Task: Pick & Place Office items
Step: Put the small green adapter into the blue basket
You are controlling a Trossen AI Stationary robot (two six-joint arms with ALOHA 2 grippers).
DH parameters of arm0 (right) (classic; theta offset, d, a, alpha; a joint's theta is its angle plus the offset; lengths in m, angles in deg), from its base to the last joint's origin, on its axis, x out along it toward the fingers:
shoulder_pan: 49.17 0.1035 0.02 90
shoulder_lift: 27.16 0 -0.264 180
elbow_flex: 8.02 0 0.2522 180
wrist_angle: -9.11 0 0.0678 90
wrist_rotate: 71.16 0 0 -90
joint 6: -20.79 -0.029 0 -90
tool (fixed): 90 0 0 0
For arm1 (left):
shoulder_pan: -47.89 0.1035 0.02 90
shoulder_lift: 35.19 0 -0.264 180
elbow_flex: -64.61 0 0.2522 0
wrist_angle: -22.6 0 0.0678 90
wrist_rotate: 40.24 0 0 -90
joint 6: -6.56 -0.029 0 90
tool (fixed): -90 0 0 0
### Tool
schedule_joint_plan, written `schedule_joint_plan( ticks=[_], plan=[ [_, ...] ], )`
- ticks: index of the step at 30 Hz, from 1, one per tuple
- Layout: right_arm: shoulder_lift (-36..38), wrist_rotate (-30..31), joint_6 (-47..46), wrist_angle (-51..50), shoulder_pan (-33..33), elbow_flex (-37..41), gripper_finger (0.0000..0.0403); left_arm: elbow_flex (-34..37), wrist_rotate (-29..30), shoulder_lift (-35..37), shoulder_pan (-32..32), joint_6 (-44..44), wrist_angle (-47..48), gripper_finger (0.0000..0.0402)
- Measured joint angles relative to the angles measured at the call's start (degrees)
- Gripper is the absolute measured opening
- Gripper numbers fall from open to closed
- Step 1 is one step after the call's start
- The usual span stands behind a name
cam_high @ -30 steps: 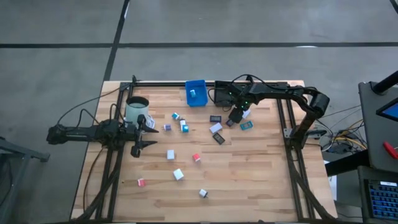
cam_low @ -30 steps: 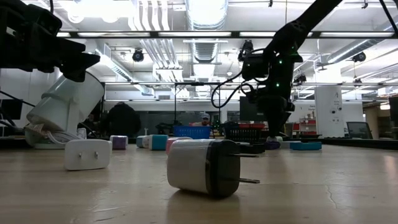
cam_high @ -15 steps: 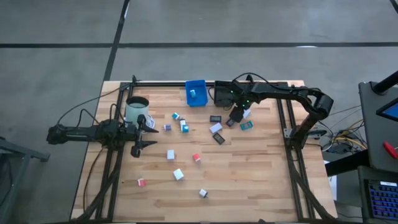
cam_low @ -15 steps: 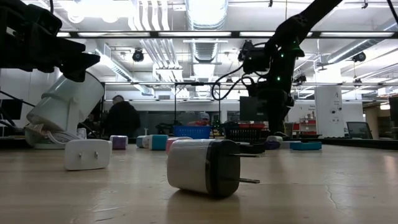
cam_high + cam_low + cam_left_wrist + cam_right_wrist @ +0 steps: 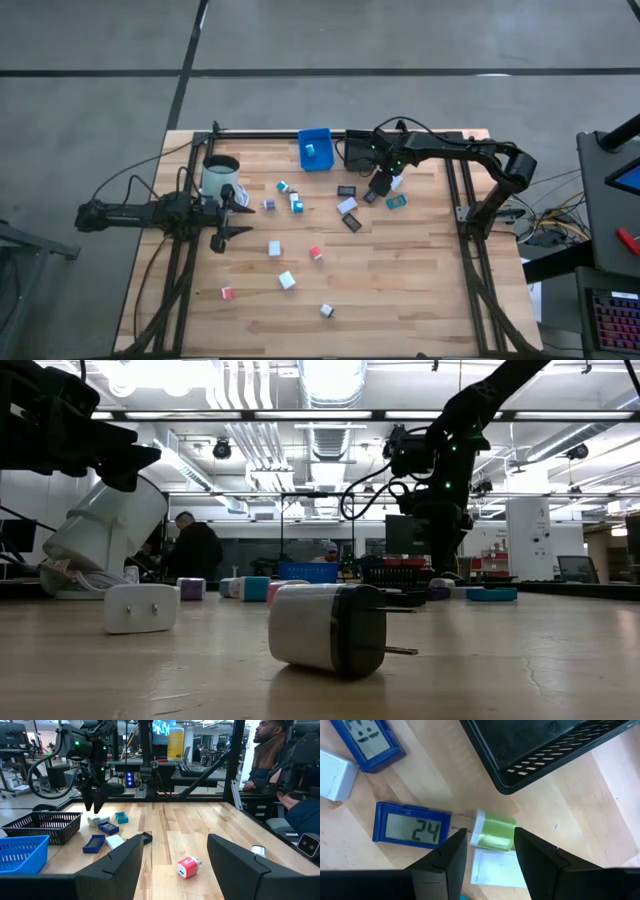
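Observation:
Small office items lie scattered on the wooden table point(image 5: 400, 280): white, red and blue-white blocks, and flat black, teal and blue rectangles. My right gripper point(image 5: 380, 187) is open near the black bin point(image 5: 358, 150). In the right wrist view its fingers point(image 5: 451, 857) stand on either side of a green-white plug block point(image 5: 492, 834), which lies on its side beside a blue display reading 24 point(image 5: 412, 829). My left gripper point(image 5: 232, 215) waits open by the white mug point(image 5: 220, 177), facing a red plug block point(image 5: 187, 867).
The blue bin point(image 5: 315, 150) holds one small piece. A second blue display point(image 5: 367, 742), a white block point(image 5: 337, 780) and a flat white rectangle point(image 5: 497, 867) crowd the green block. A white charger point(image 5: 330, 630) lies near the low camera. A person point(image 5: 272, 750) sits beyond the table.
My right arm's wrist has shifted a little above the items beside the black bin. No item on the table has moved. A person has raised their head behind the table.

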State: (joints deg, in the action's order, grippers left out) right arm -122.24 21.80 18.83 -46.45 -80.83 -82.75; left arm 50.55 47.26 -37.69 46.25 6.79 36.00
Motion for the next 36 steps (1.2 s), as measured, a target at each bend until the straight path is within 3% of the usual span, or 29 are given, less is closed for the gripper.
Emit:
schedule_joint_plan(
  ticks=[5, 12, 31, 36],
  plan=[
    [0.00, -0.02, -0.64, -0.47, 0.00, -0.06, 0.0157, -0.01, 0.00, 0.00, 0.01, -0.01, -0.01, 0.0227],
    [2.11, -1.71, -1.05, -9.37, 0.00, -4.58, 0.0157, -0.01, 0.02, -0.01, -0.01, 0.00, -0.02, 0.0227],
    [3.58, -1.98, -0.88, -9.21, 0.00, -5.35, 0.0157, -0.01, 0.01, 0.00, -0.01, -0.02, -0.01, 0.0227],
    [3.58, -5.94, -1.00, -8.61, 0.06, -5.35, 0.0163, 0.00, -0.01, -0.02, 0.01, -0.01, -0.02, 0.0227]
  ],
)
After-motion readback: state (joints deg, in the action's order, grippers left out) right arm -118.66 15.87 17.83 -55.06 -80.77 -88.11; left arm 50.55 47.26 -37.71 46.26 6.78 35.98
